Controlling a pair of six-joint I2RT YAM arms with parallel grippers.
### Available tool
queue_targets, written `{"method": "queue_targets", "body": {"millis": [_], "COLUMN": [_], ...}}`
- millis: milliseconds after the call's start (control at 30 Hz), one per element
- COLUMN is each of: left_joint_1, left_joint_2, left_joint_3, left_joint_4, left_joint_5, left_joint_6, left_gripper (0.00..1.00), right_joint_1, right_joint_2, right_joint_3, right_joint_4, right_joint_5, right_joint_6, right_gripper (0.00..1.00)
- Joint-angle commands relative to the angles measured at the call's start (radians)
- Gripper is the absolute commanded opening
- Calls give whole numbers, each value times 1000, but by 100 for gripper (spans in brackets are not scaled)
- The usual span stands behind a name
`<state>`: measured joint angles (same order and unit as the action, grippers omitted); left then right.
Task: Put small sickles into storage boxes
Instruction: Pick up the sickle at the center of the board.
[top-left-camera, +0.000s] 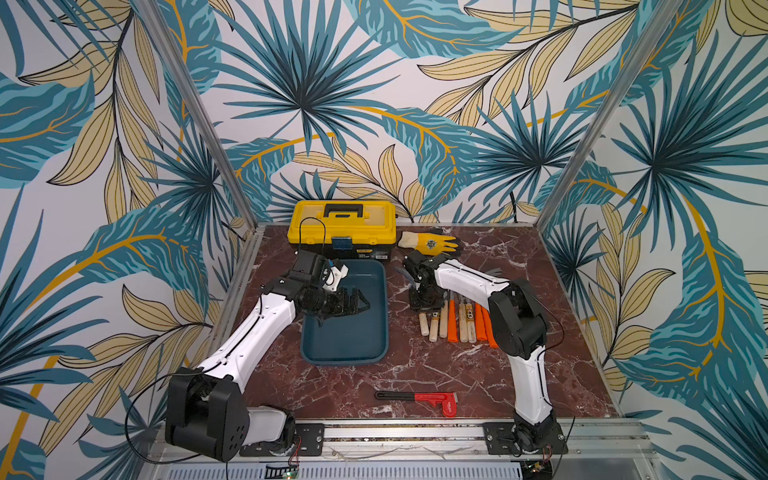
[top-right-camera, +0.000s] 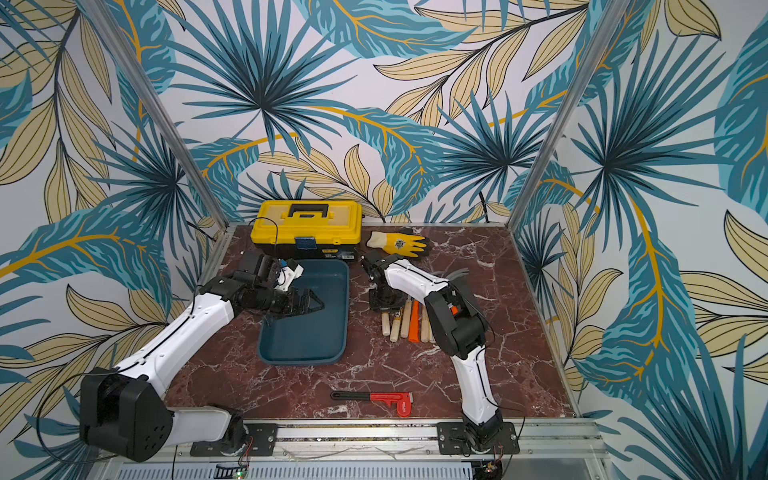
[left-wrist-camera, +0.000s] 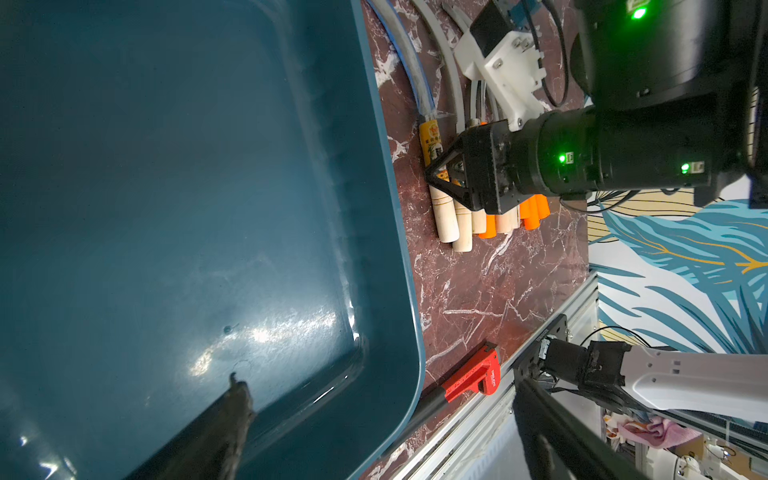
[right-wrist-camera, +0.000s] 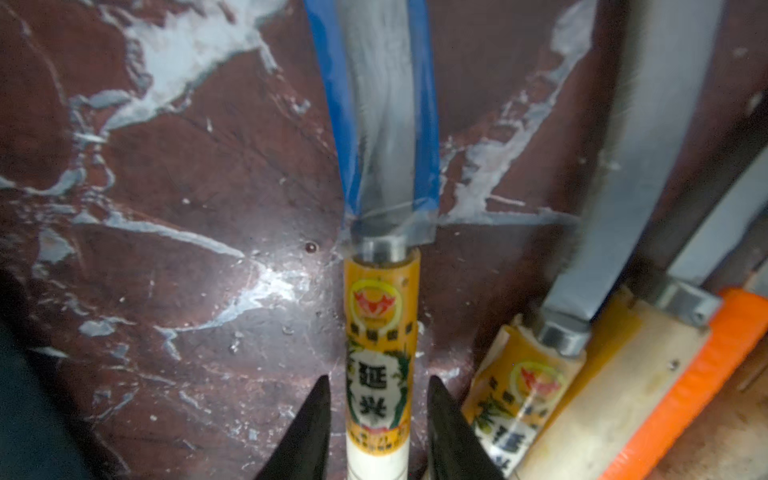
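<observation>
The left arm's black shoulder block (top-left-camera: 203, 419) sits at the lower left of a top view, nearest the lens. Beyond it spreads the red marble tabletop (top-left-camera: 415, 374), with the dark teal storage box (top-left-camera: 349, 345) at centre frame, nothing in it. Right of the box lies the row of small sickles (top-left-camera: 463, 328), handles side by side. The left arm's fingers (left-wrist-camera: 232, 415) hang spread wide over the box, holding nothing. In the right wrist view the right arm's fingers (right-wrist-camera: 316, 424) straddle the end sickle (right-wrist-camera: 380, 316), the one nearest the box. A sliver of tabletop shows on each side, so they are not pinching yet.

The likely trouble is that the round handle rolls or twists in the grip. The long blade could then swing into its neighbour (right-wrist-camera: 536, 399), which lies just beside one finger. The left arm may also crowd the drop.

The sickle has a pale wooden handle under a yellow printed label, a steel ferrule, and a grey curved blade in a clear, blue-edged sleeve.
</observation>
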<state>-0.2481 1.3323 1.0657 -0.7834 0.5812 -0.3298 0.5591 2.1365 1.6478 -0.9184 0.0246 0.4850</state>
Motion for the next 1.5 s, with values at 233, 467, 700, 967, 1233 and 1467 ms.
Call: {"method": "queue_targets", "body": {"millis": [233,467,700,967,1233,1467], "left_joint_1": [-5,-5,-5,-4,-5,-4], "left_joint_2": [-53,-54,-54,-55,-56,-62], "left_joint_3": [-24,-18,-7,-5,-5,5], "left_joint_4": [-1,-1,-1,-1,-1,-1], "left_joint_5": [-27,-37,-46,-45,-49,-57], "left_joint_6": [-11,-18,-21,-28,-31,-38], "left_gripper": [99,100,99,99,99,99], "right_joint_1": [7,6,7,6,7,7], "right_joint_2": [39,30,-2,-58,-106,-165], "right_joint_3": [-11,-2,3,-11,-10,0], "right_joint_4": [-20,-41,-84,-133,-188,-230], "right_joint_5": [-22,-14,-7,-14,-39,-61], "right_joint_6": [5,-2,7,21,48,82], "right_gripper": [27,12,0,0,0,0]}}
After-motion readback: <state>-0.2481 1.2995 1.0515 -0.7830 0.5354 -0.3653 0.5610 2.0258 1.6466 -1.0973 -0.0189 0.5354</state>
